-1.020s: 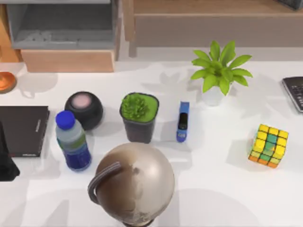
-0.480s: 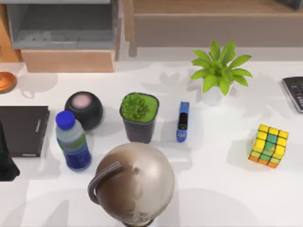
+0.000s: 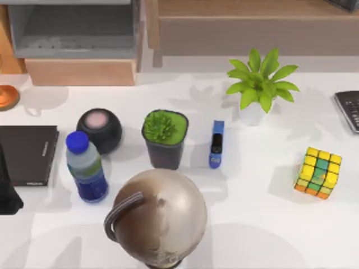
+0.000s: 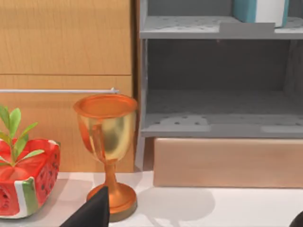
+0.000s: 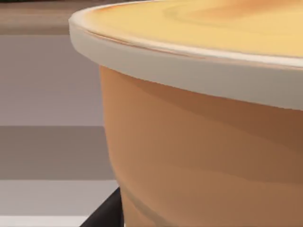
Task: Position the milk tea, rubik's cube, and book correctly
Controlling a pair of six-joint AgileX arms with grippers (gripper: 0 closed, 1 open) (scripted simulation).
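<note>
The rubik's cube (image 3: 318, 172) sits on the table (image 3: 258, 224) at its right side; the book (image 4: 260, 10) stands on a grey shelf (image 4: 218, 28); whether my grippers are spread, I cannot tell.

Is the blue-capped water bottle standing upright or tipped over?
Upright. From above, the water bottle shows its blue cap over the body, its base on the white table, beside the globe.

Top camera looks down at a slant on the white table (image 3: 263, 224). Left wrist camera faces the grey shelf unit (image 4: 218, 71) level, beyond the left gripper; right wrist camera sits pressed close to a tan cup with a white rim (image 5: 208, 156).
</note>
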